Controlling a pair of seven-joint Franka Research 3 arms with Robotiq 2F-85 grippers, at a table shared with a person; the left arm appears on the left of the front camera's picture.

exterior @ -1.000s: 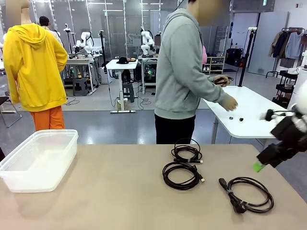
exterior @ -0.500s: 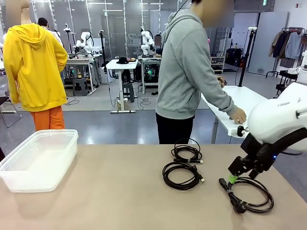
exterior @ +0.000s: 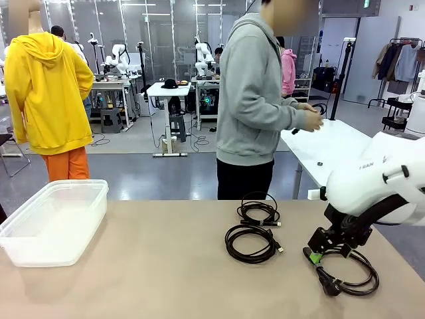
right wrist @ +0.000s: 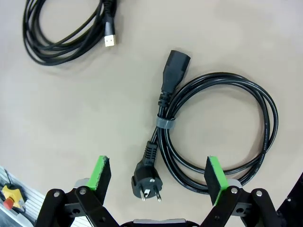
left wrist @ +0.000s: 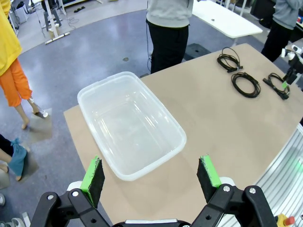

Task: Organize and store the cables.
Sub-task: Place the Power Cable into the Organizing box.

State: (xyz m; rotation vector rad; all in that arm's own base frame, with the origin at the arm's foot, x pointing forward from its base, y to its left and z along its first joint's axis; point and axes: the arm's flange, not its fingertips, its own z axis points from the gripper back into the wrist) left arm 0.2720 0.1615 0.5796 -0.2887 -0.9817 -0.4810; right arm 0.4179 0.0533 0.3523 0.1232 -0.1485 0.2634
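Three coiled black cables lie on the tan table [exterior: 153, 266]: a small coil [exterior: 259, 211], a larger coil [exterior: 251, 242] just in front of it, and a thicker power cord [exterior: 345, 269] to the right. My right gripper [exterior: 317, 256] hangs open just above the left end of the power cord. Its wrist view looks straight down on the power cord [right wrist: 218, 127], whose strap and two plugs lie between the green fingertips of the right gripper [right wrist: 158, 175]. My left gripper [left wrist: 150, 174] is open high up, facing the clear container [left wrist: 130, 125], with nothing in it.
The clear plastic container [exterior: 53, 219] stands at the table's left edge. A person in a grey hoodie [exterior: 255, 100] stands at the far side, hands over a white table [exterior: 332, 149] behind. A second coil [right wrist: 66, 28] lies at the upper left of the right wrist view.
My right arm swung in from the right edge and came down to the left end of the power cord. The person lifted a hand off the white table.
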